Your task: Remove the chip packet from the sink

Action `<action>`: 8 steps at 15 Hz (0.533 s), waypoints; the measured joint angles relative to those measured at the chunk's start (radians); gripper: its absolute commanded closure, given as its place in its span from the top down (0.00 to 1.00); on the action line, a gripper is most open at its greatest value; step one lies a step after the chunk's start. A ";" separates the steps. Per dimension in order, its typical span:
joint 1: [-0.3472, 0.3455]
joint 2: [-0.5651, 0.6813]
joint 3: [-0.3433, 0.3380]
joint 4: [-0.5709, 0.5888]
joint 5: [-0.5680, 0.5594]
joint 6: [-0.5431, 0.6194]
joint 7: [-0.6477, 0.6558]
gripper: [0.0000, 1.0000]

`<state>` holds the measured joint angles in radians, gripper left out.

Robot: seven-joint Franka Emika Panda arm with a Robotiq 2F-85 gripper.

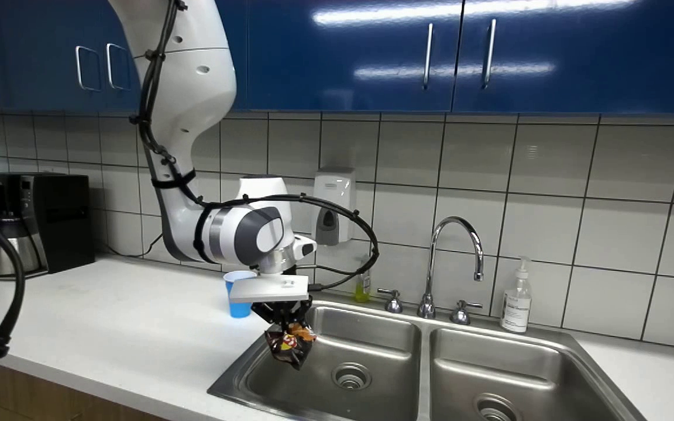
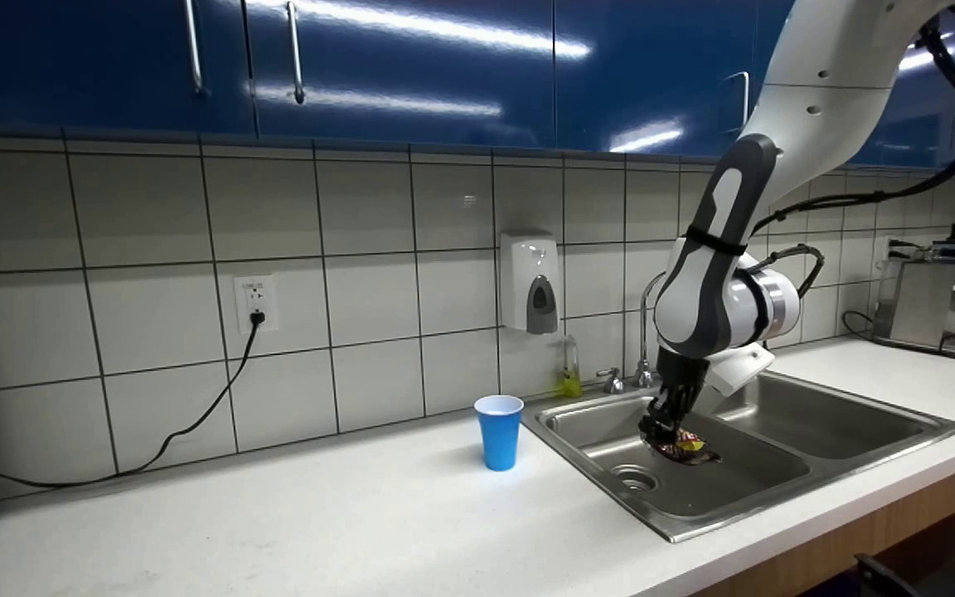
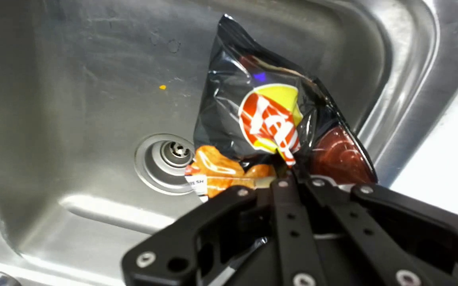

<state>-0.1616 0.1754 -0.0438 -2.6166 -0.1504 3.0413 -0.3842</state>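
The chip packet [image 1: 290, 348] is dark, crinkled and shiny, with a red and yellow logo and orange chips printed on it. It hangs from my gripper [image 1: 288, 325] over a basin of the steel sink [image 1: 229, 383]. In an exterior view the packet [image 2: 693, 448] shows below the gripper [image 2: 666, 424], inside the outline of the sink [image 2: 610, 489]. In the wrist view the fingers of the gripper [image 3: 292, 172] are shut on the packet [image 3: 229, 119], pinching it near one edge. The fingertips are partly hidden in its folds. The basin floor [image 3: 94, 103] and drain lie behind it.
A blue cup [image 1: 239, 301] stands on the white counter [image 1: 138, 327] beside the sink; it also shows in an exterior view [image 2: 500, 435]. The faucet [image 1: 429, 269], a pump bottle [image 1: 516, 304] and a small yellow-green bottle [image 1: 363, 288] stand behind the basins. A soap dispenser [image 1: 334, 202] hangs on the wall.
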 measured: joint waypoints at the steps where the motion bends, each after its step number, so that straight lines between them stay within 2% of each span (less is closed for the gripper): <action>1: 0.000 -0.019 0.017 -0.025 0.000 0.007 -0.010 0.01; 8: 0.010 -0.129 0.137 -0.158 0.031 0.038 -0.066 0.01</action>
<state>-0.1511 0.0462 0.0936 -2.7744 -0.1198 3.0795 -0.4504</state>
